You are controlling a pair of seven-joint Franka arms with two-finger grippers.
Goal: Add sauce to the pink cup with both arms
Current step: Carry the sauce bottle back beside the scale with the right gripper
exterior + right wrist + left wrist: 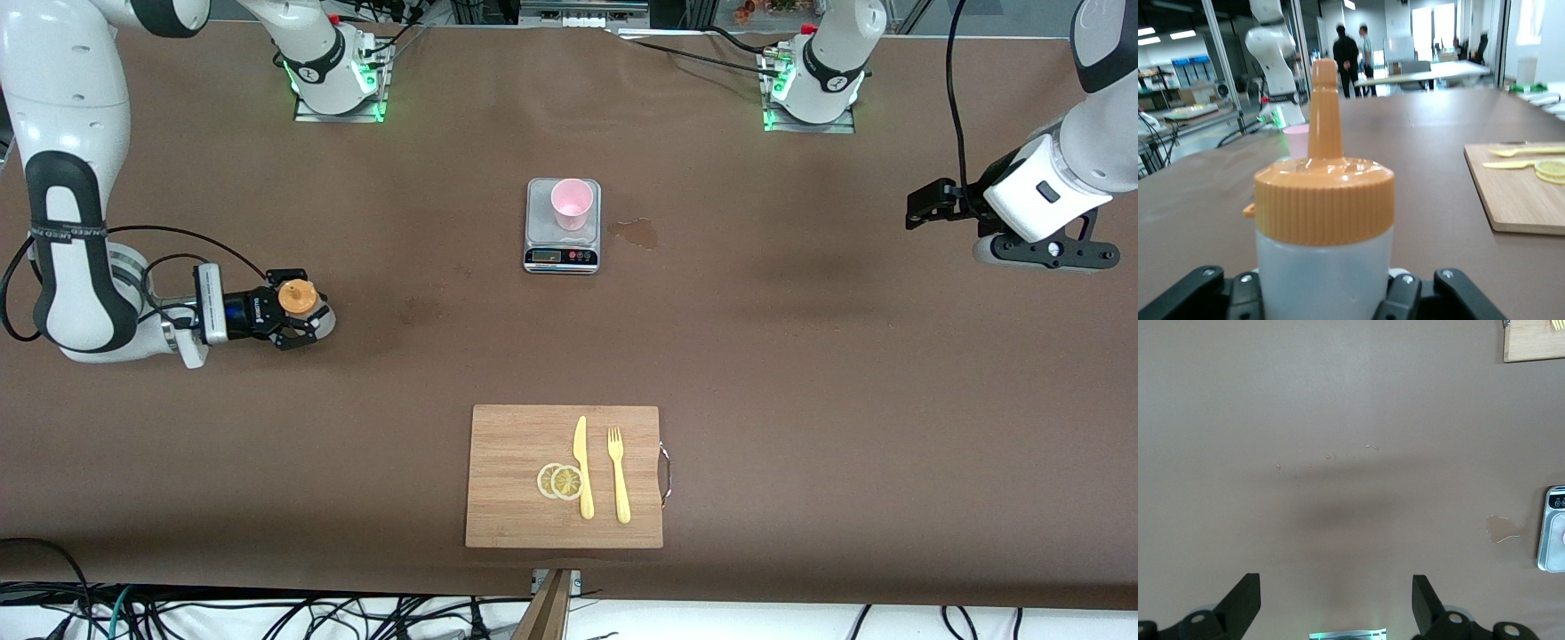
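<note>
Brown covered table [800,356], cables hanging along the camera-side edge. Lab background in right wrist view, blurred: two people standing, glass partitions, nothing readable.

Right gripper [298,318] low at the right arm's end of the table, clenched on sauce bottle [298,302]. Bottle upright, orange cap up; whitish body mostly hidden by fingers in front view. Right wrist view shows bottle [1325,267] up close, base cut off, nozzle tip blocking part of pink cup [1297,140]. Whether bottle base touches table: cannot tell.

Pink cup [572,204] upright on silver scale [563,251], mid-table, nearer the robot bases than the cutting board [516,480]. Cup well apart from bottle. Cup contents hard to make out. Scale display and red buttons visible, digits not legible. Scale cut off at frame edge in left wrist view [1553,530].

Small wet stain [636,233] just beside scale, toward the left arm's end; also seen in left wrist view [1501,529].

Left gripper [925,209] up in the air over bare table at the left arm's end, waiting, fingers [1241,603] spread, nothing between them. Fingertips only partly in frame.

Cutting board with two lemon slices [560,481], yellow knife [582,467], yellow fork [618,474]. Slices overlap, touching knife. Metal handle on board edge visible.

Strap on right arm carries white lettering, too small to read.
</note>
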